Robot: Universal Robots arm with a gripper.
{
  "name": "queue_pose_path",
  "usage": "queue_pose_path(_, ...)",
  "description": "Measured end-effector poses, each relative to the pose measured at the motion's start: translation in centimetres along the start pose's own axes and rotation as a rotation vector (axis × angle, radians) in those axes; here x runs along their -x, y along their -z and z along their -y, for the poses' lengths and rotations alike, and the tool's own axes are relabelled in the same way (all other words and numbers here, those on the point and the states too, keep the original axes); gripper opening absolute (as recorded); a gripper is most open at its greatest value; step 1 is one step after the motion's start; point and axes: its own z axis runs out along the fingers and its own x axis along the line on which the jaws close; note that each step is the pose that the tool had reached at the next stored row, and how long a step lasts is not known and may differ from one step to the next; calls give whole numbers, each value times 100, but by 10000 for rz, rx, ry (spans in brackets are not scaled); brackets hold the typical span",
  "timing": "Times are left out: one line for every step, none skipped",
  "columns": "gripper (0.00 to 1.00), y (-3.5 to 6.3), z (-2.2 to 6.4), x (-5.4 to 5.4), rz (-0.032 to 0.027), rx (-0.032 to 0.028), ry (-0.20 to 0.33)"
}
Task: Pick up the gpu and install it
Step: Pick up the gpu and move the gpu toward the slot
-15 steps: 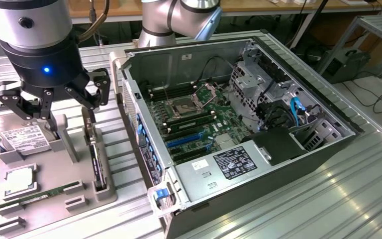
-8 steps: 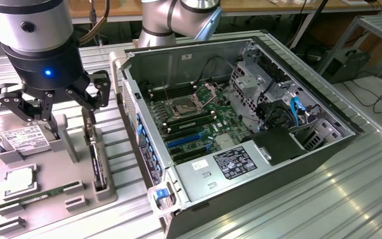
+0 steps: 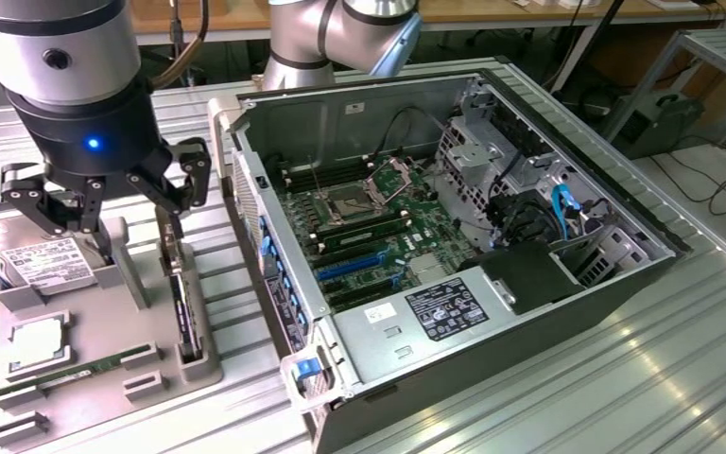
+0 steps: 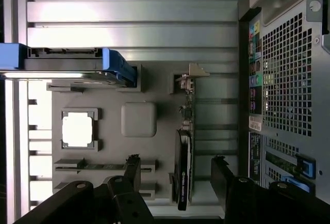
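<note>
The gpu (image 3: 185, 312) stands on its edge in a slot of the grey holder tray (image 3: 124, 317), a thin dark card with its silver bracket at the far end. In the wrist view the gpu (image 4: 183, 154) appears edge-on, with its bracket (image 4: 191, 72) beyond it. My gripper (image 3: 136, 236) hangs open just above the tray. One black finger (image 4: 132, 170) is on one side of the card and the other finger (image 4: 221, 175) on the opposite side, so the gripper (image 4: 177, 175) straddles it without touching.
The open computer case (image 3: 337, 123) lies at the exterior view's right of the tray, motherboard (image 3: 376, 222) and blue slots (image 3: 344, 270) exposed. The tray also holds a hard drive (image 3: 42, 260), a processor chip (image 3: 35, 340) and a green memory stick (image 3: 79, 374). The case's perforated wall (image 4: 289, 79) is close by.
</note>
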Motion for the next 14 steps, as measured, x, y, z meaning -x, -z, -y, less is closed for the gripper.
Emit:
queue_pose_path(66,-4,0,0,0,0,2)
queue_pose_path(66,-8,0,0,-1,0,4)
queue_pose_path(66,-11,1,0,-1,-1,6)
queue_pose_path(66,-18,1,1,-1,0,10)
queue_pose_path(66,-22,1,2,-1,0,12)
queue_pose_path(66,-30,2,2,-1,-1,13)
queue_pose_path(66,-40,3,3,0,-7,18)
queue_pose_path(66,-54,6,3,-2,-14,26)
queue_pose_path(66,-61,14,4,-4,-17,28)
queue_pose_path(66,-67,23,4,-4,-18,28)
queue_pose_path(66,-72,34,5,-3,-16,28)
queue_pose_path(66,-75,43,6,-3,-17,27)
queue_pose_path(66,-82,64,15,-3,-18,27)
queue_pose_path(66,-90,73,22,-2,-17,28)
